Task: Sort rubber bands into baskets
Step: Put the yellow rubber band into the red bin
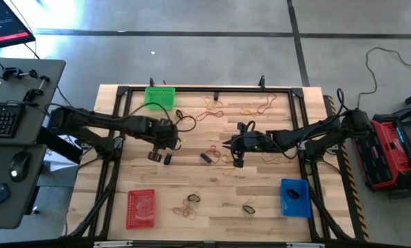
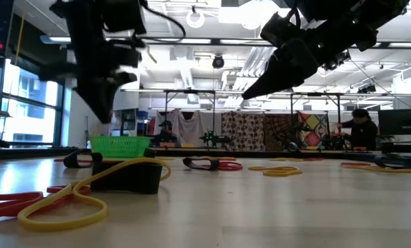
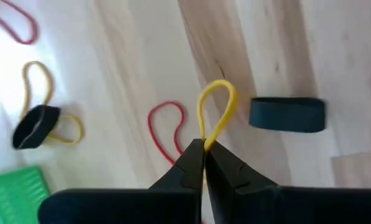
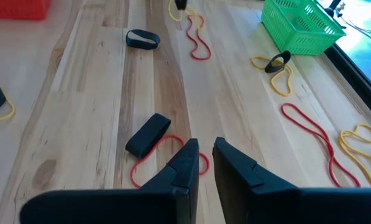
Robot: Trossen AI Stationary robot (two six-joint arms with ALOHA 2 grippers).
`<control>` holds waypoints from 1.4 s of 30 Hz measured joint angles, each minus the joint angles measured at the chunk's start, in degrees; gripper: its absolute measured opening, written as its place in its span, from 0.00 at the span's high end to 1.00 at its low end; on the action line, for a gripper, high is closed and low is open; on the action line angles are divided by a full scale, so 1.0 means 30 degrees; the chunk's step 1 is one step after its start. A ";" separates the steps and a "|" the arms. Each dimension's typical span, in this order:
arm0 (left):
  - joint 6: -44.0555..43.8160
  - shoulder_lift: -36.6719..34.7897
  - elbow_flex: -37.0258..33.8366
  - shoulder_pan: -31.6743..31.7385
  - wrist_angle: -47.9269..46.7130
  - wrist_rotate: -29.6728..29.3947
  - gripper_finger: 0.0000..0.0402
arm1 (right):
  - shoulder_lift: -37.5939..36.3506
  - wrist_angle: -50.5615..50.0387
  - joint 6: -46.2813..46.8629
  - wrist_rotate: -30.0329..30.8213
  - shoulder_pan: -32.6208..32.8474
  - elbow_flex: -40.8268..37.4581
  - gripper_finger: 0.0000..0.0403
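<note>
One yellow band (image 3: 216,109) pinched in left gripper (image 3: 204,149); right gripper (image 4: 204,155) narrow, empty, above red band (image 4: 166,158); green basket (image 1: 158,96) at 11 o'clock.

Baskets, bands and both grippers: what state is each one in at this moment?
Left gripper: shut on a yellow band, pinched at the tips.
Right gripper: fingers slightly apart, empty, above a red band.
Green basket: upright at the far edge, looks empty.
Red basket: upright at the near edge; contents unclear.
Blue basket: upright, something dark inside.
Other bands: loose on the table.
</note>
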 joint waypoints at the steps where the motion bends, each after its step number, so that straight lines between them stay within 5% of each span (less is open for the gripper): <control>1: -0.0269 -0.0361 0.0042 -0.0119 -0.0091 0.0030 1.00 | 0.0000 0.0043 -0.0007 0.0000 0.0000 0.0000 0.90; 17: -0.6498 -0.4215 0.2858 -0.3909 -0.3221 0.2366 1.00 | 0.0000 0.0252 0.0357 0.0000 -0.0022 0.0000 0.90; 28: -1.0702 -0.4091 0.5215 -0.8087 -0.4415 0.6172 1.00 | 0.0000 0.0247 0.0357 0.0000 -0.0022 0.0000 0.90; 42: -1.9529 -0.1452 0.5145 -1.3203 -0.4825 0.5692 1.00 | 0.0000 0.0248 0.0361 0.0000 -0.0022 -0.0007 0.90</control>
